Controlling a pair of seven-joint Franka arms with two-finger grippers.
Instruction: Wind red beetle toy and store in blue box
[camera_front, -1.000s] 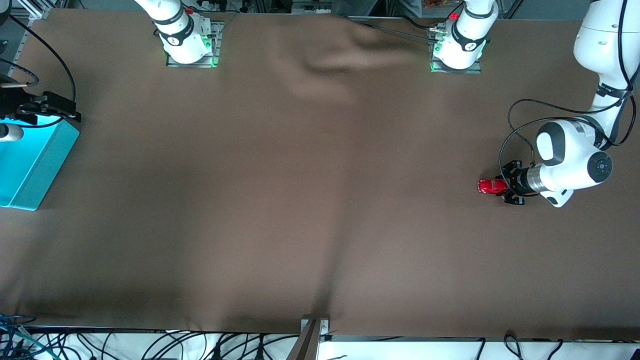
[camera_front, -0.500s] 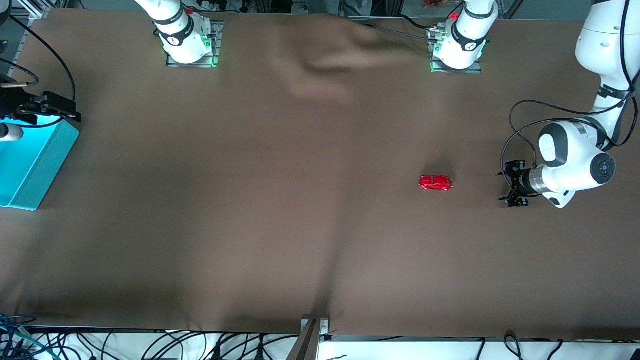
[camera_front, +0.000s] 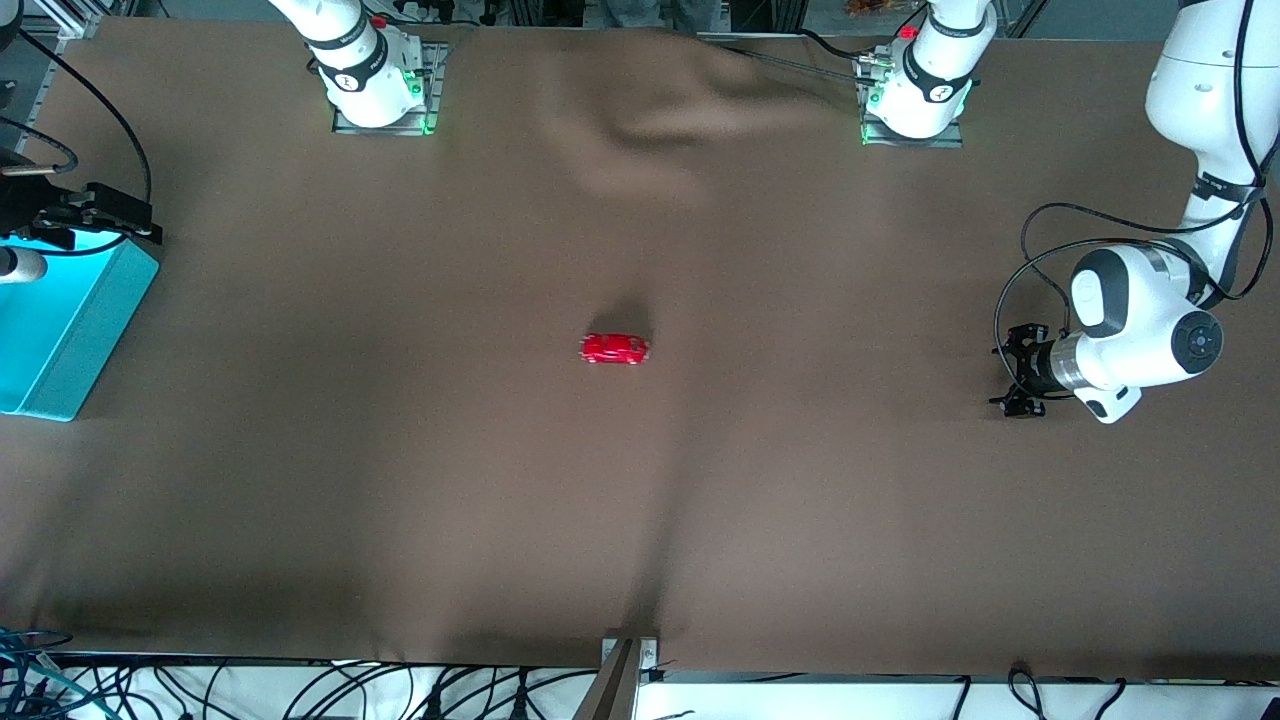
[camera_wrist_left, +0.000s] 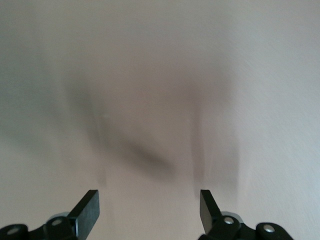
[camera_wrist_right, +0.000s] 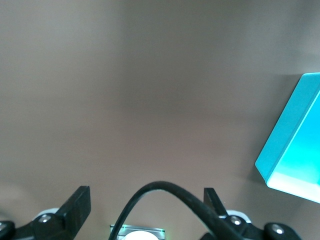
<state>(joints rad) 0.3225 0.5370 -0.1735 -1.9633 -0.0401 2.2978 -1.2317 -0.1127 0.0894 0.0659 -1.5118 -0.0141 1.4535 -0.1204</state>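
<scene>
The red beetle toy (camera_front: 614, 348) stands alone on the brown cloth near the middle of the table, with no gripper touching it. My left gripper (camera_front: 1004, 373) is low over the cloth at the left arm's end, open and empty; its wrist view shows only bare cloth between its fingertips (camera_wrist_left: 149, 200). The blue box (camera_front: 60, 320) sits at the right arm's end of the table. My right gripper (camera_front: 110, 218) waits over the box's edge nearest the bases, open and empty (camera_wrist_right: 146, 197). The box also shows in the right wrist view (camera_wrist_right: 295, 145).
The brown cloth (camera_front: 640, 500) covers the whole table and has a raised fold (camera_front: 690, 110) between the two arm bases. A cable (camera_wrist_right: 165, 200) loops across the right wrist view. Cables hang along the table's front edge.
The red beetle toy has left my left gripper and rolled across the cloth toward the right arm's end, reaching the middle of the table. The left gripper stayed in place, open.
</scene>
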